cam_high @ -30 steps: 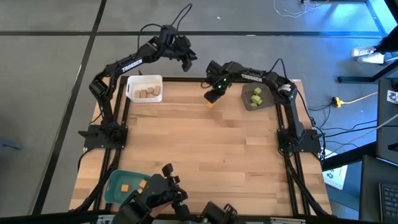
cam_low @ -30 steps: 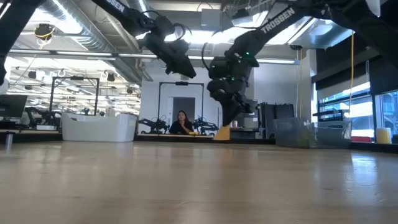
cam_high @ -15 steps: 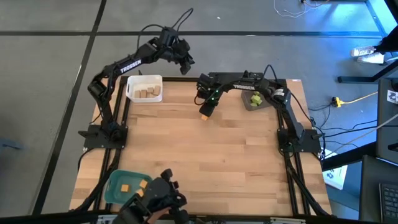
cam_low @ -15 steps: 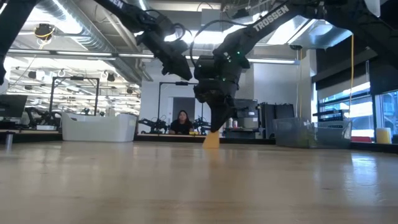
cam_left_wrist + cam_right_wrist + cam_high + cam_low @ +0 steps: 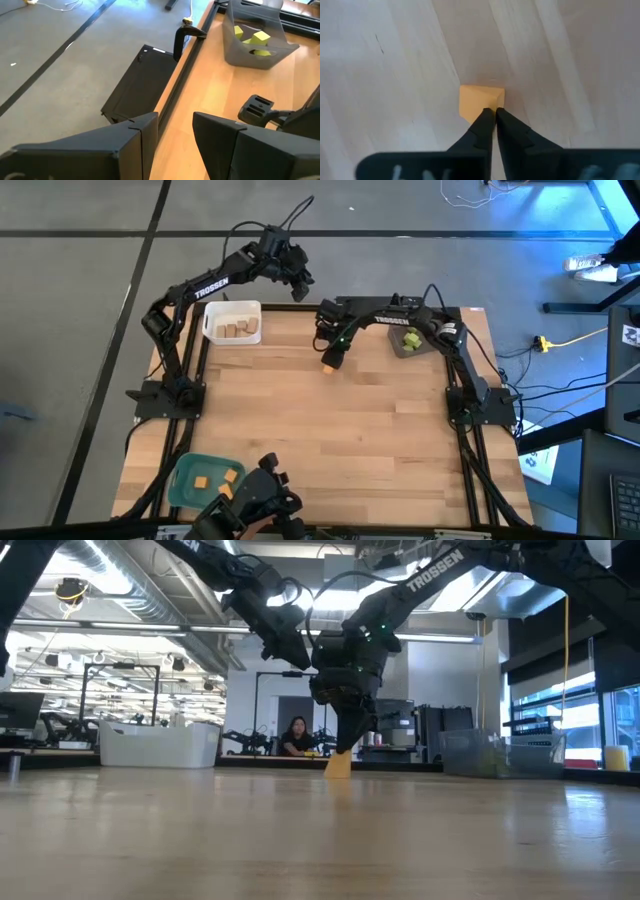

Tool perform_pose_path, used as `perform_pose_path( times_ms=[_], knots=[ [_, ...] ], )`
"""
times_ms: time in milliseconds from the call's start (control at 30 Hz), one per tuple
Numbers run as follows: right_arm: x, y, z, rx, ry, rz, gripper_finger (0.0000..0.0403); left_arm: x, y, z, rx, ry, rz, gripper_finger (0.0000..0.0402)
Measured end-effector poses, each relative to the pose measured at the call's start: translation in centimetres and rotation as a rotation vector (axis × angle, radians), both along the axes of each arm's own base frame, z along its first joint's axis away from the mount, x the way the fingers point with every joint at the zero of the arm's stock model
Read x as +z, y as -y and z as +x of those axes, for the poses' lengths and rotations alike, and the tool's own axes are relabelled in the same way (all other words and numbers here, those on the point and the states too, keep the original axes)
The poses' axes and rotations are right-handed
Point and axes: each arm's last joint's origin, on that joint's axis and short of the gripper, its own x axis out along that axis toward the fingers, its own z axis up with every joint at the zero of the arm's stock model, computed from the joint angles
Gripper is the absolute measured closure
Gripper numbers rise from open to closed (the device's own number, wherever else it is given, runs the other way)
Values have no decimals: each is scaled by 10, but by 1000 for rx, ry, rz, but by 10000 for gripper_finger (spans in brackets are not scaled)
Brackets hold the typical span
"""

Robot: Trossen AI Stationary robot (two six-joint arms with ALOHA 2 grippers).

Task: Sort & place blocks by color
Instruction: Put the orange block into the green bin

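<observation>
Centrally, right pincer (image 5: 494, 116) (fingers together) touches the orange block (image 5: 479, 100), bare table (image 5: 330, 440) around.

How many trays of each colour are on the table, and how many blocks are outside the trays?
white tray: 1
grey tray: 1
teal tray: 1
orange block outside the trays: 1
Total: 4

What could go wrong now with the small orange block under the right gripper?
The right gripper stands almost shut, its tips at one corner of the small orange wooden block on the wooden table. Pinching so little, it may tip or lose the block. The teal tray lies diagonally far across, a long carry.
</observation>
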Motion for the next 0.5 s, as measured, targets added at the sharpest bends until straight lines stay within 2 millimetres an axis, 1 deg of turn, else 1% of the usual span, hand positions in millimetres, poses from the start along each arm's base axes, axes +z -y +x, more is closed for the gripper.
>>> perform_pose_path(
  times_ms=[67,267,367,500],
  knots=[
    [-1,0,0,18,4,-9,372,0,0,0,0,0,0,285],
    [2,1,1,22,1,-20,369,0,0,0,0,0,0,285],
    [11,4,4,12,-5,-36,369,0,0,0,1,0,0,285],
    [37,9,9,22,13,-108,368,5,2,-3,9,0,9,285]
  ],
)
